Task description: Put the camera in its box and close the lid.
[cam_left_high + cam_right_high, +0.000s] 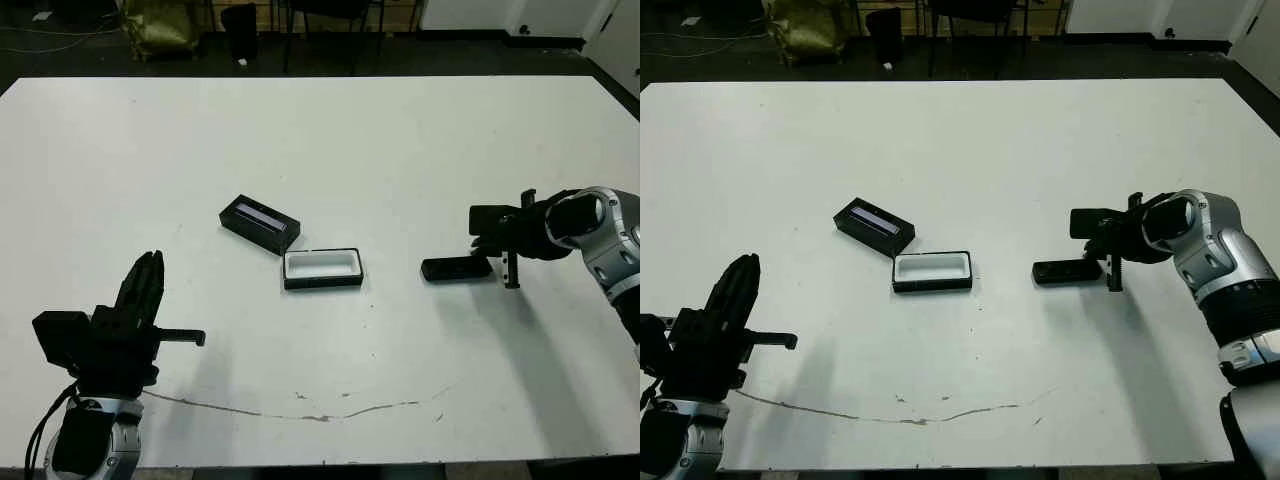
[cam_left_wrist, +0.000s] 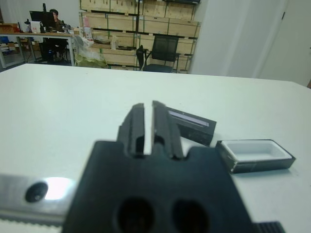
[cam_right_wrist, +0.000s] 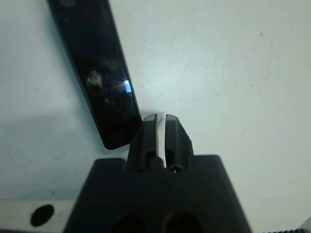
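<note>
Presently, in the head views, the small flat glossy black camera bar [image 1: 456, 269] is being shown lying flat on the white tabletop [image 1: 330, 140], right of centre, with its long axis running roughly parallel to the tabletop's near edge. The right gripper [image 1: 511, 270] is being held just beside the camera's right-hand end, so the bar is lying towards the tabletop's centre from that gripper; the right arm is plainly the nearer one. The shallow black box with the white lining [image 1: 322, 268] is being left open and empty near the tabletop's middle, apart from the camera, with bare surface between them and nothing blocking the way. The black lid with the pale lilac strip [image 1: 260, 222] is being seen lying at an angle just beyond the box's left end, close to its corner. The left gripper [image 1: 148, 275] is being kept near the tabletop's near left corner, well apart from all three things.

In the left wrist view, the left gripper's two black fingers [image 2: 137, 127] are being shown drawn nearly together around nothing, with the lid and the box beyond them.

In the right wrist view, the right gripper's fingers [image 3: 149, 136] are being shown pressed almost closed and empty, their tips just beside one end of the camera. The jaws would probably need spreading before the bar could be taken across its narrow width.
</note>
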Robot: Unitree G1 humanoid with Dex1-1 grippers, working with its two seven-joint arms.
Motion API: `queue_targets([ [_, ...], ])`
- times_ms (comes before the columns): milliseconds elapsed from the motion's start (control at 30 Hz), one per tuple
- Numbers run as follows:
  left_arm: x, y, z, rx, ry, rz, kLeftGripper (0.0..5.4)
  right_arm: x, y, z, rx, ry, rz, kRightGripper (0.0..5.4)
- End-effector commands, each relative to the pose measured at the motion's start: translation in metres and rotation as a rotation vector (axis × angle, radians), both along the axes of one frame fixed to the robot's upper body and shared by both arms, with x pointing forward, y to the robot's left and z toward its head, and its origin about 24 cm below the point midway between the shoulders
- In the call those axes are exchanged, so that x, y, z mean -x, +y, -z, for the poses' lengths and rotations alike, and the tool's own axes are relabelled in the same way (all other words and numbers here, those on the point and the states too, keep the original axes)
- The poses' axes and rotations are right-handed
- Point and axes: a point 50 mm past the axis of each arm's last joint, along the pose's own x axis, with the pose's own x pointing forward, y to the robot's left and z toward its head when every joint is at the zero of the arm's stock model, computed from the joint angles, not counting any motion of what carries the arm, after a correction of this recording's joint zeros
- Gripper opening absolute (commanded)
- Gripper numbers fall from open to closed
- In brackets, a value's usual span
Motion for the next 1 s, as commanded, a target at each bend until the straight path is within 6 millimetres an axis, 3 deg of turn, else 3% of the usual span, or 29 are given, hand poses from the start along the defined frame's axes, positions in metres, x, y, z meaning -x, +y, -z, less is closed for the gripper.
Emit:
queue_targets([
  [33, 0.003, 0.002, 0.007, 0.007, 0.049, -0.011, 0.02, 0.009, -0.007, 0.011, 0.011, 0.085, 0.022, 0.0],
  [1000, 0.001, 0.001, 0.008, 0.017, 0.054, -0.009, 0.02, 0.037, -0.017, -0.001, -0.029, 0.153, 0.019, 0.0],
])
